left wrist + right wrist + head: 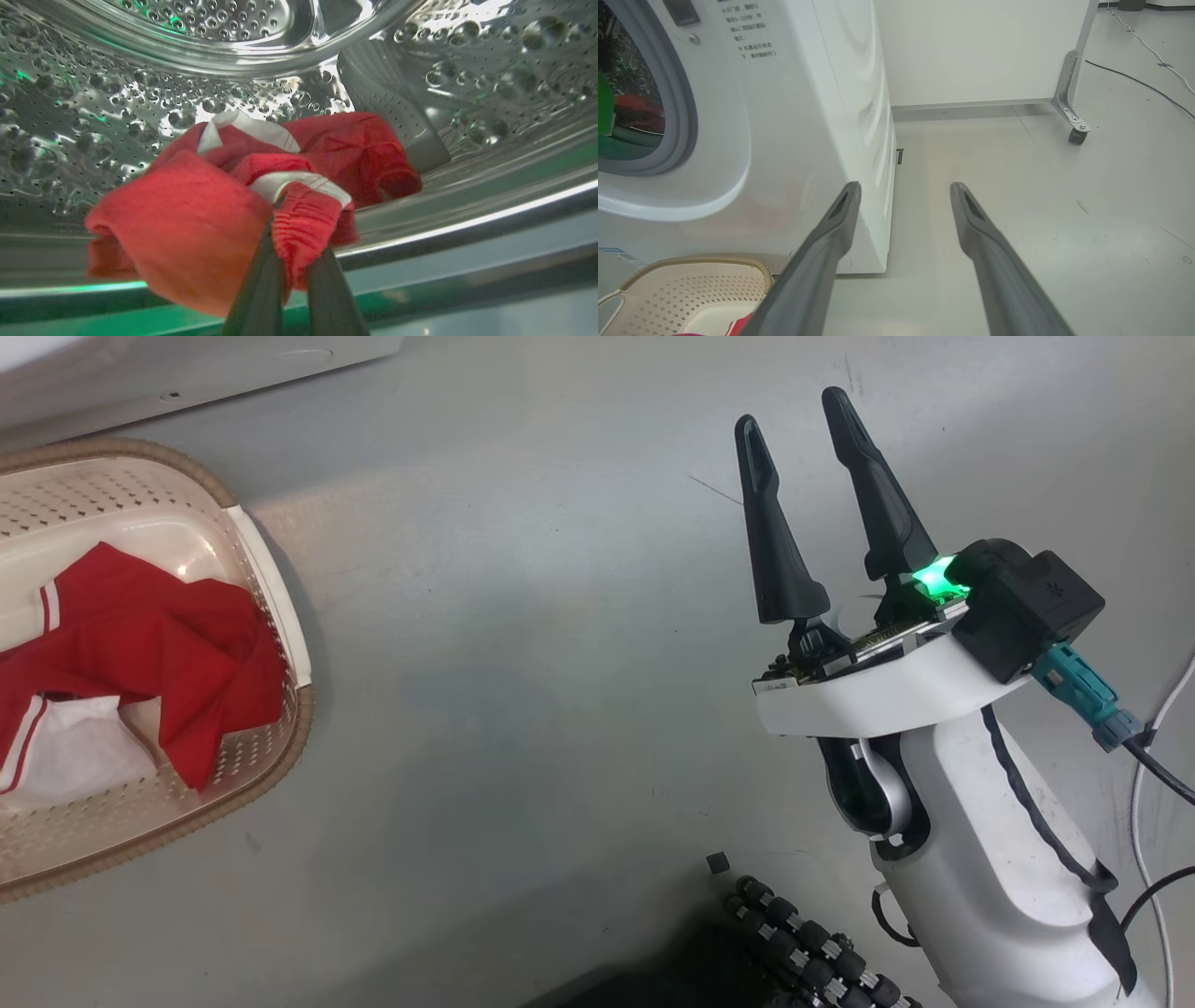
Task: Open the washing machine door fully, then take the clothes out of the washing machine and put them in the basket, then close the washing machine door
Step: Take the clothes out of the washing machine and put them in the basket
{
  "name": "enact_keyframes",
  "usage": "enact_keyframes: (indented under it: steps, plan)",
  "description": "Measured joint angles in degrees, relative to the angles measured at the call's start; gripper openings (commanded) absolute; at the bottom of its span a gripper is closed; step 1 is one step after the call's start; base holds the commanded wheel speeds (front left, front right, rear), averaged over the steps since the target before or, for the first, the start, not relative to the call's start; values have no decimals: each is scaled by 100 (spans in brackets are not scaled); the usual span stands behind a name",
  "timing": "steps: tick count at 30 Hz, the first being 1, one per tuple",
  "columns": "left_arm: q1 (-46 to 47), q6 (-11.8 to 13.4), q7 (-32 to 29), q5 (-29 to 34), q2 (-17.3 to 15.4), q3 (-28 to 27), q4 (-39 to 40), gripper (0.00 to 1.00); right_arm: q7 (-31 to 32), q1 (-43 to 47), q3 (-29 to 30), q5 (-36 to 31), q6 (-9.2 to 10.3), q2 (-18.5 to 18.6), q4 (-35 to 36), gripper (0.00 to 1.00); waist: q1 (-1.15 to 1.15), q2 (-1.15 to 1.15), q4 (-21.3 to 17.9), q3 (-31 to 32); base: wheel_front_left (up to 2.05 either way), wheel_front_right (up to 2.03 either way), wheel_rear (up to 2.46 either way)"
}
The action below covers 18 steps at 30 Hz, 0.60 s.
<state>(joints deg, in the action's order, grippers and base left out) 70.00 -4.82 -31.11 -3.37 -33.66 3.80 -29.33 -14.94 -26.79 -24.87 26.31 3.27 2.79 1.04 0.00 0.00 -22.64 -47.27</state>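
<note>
clothes (pixel 187 219) | long axis crosswise in drum (pixel 93 116) | left hand (pixel 299 242) clamped

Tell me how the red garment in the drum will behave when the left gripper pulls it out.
Probably floppy: the red garment lies bunched in soft folds, so it should hang and trail from the left gripper, shut on one fold. Likely light, being thin cloth. It might drag over the lip of the washing machine.
</note>
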Motion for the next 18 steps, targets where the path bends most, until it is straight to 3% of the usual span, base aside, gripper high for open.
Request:
enact_keyframes:
  steps: [11,18]
  plan:
    - [12,208,926,-538,721,-356,100,0,0,-46,81,-86,41,2,-103,100,0,0,114,168,0,0,0]
    - [-509,344,1726,-777,1073,-517,359,0,0,-54,159,-277,36,3,-241,100,0,0,268,366,0,0,0]
